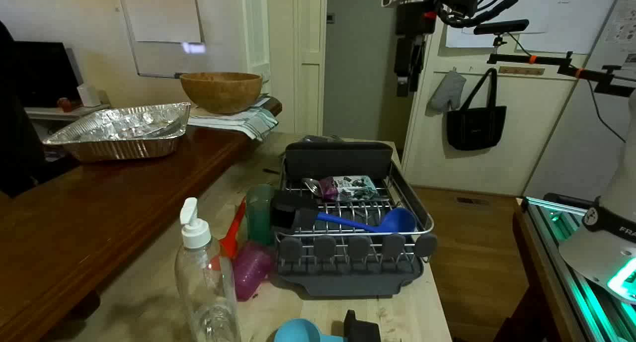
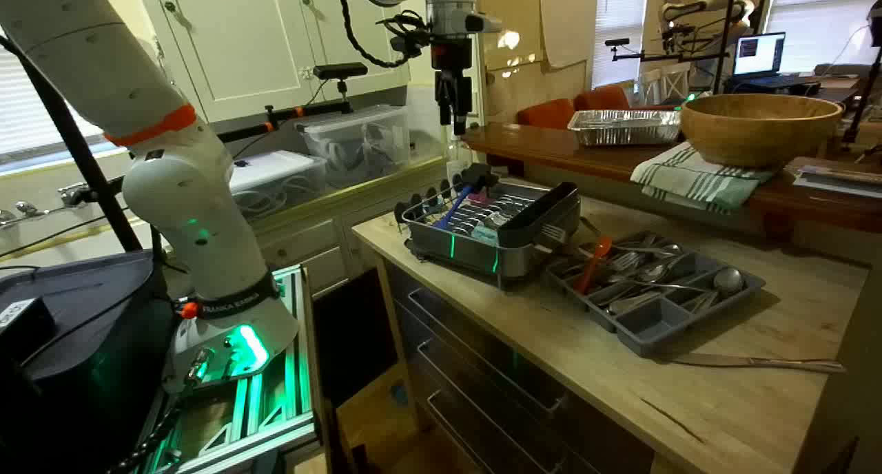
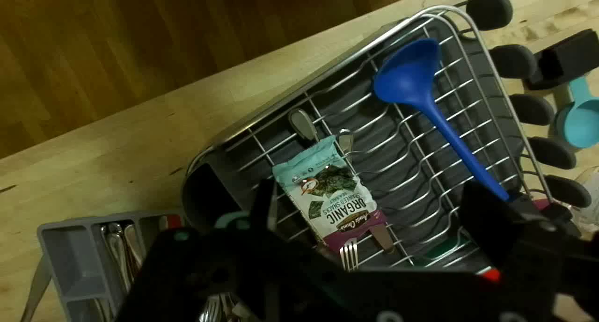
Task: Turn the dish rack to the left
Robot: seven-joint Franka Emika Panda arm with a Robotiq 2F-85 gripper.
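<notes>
On the pale wooden bench (image 1: 154,282), in an exterior view, a clear, white-pumped bottle (image 1: 204,280) stands left of the dark grey, rectangular, wire-divided dish rack (image 1: 350,281); above the rack hangs the black two-fingered claw (image 1: 407,87), spread wide in the wrist view.
</notes>
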